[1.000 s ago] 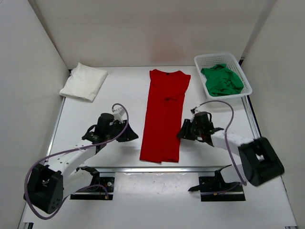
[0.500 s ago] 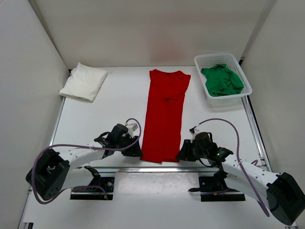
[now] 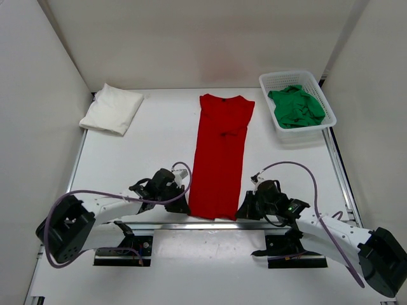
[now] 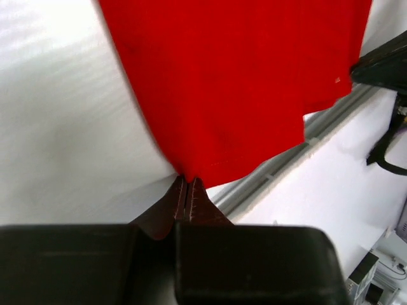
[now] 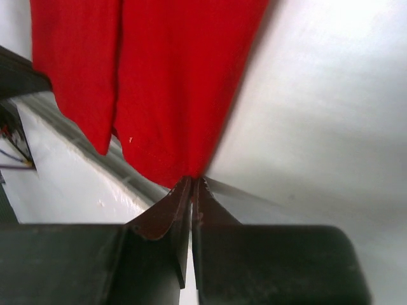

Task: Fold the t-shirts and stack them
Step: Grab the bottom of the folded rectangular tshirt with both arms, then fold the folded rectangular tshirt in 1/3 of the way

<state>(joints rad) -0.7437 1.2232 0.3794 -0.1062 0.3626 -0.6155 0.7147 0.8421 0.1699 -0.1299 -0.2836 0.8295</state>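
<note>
The red t-shirt lies as a long folded strip down the middle of the table, collar at the far end. My left gripper is shut on its near left corner. My right gripper is shut on its near right corner. The white t-shirt sits folded at the far left. The green t-shirt lies crumpled in the basket.
A white lattice basket stands at the far right. A metal rail runs along the table's near edge just in front of the red shirt's hem. White walls enclose the left, back and right sides.
Both arms swung down from the shirt's sides to its near hem. Both grippers, open before, have closed on the two near corners.
</note>
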